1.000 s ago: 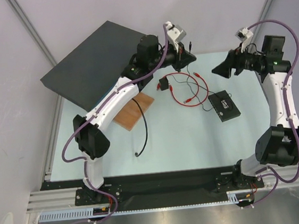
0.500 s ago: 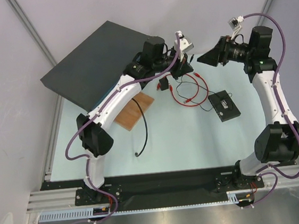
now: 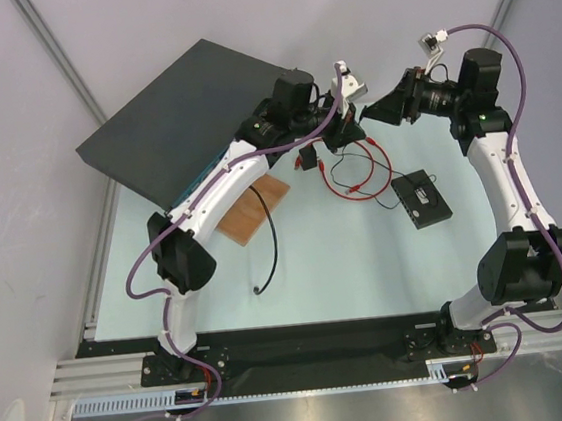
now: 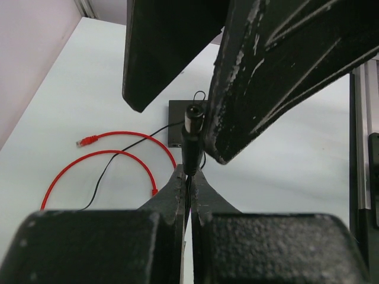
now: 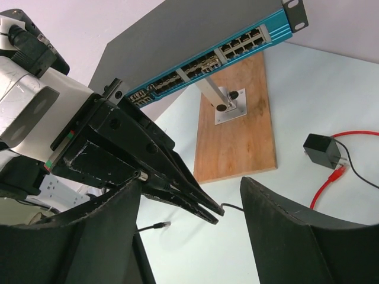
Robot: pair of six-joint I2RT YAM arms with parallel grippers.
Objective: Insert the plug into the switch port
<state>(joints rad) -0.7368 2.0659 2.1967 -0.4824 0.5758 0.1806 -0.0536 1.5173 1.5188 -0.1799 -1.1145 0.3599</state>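
Note:
My left gripper (image 4: 189,177) is shut on a thin black wire just behind a black barrel connector (image 4: 192,136), held up in the air. My right gripper (image 5: 189,183) is open, its two fingers standing either side of the left fingertips (image 5: 177,171) and the connector (image 5: 153,180) without gripping it. The red cable (image 3: 353,178) lies looped on the table, its plug (image 4: 87,141) loose and untouched. The small flat black switch box (image 3: 421,199) lies right of the loop; its port cannot be made out.
A little black cube (image 5: 321,149) on the thin wire sits beside the red loop. The large dark rack unit (image 5: 195,41) with its blue front stands on a post over a wooden board (image 5: 237,124). A thicker black cable (image 3: 270,252) trails toward the near edge.
My right arm has swung left until its open jaws surround the left gripper's tips, and they have narrowed slightly. The left gripper has turned and shifted a little, still holding the wire.

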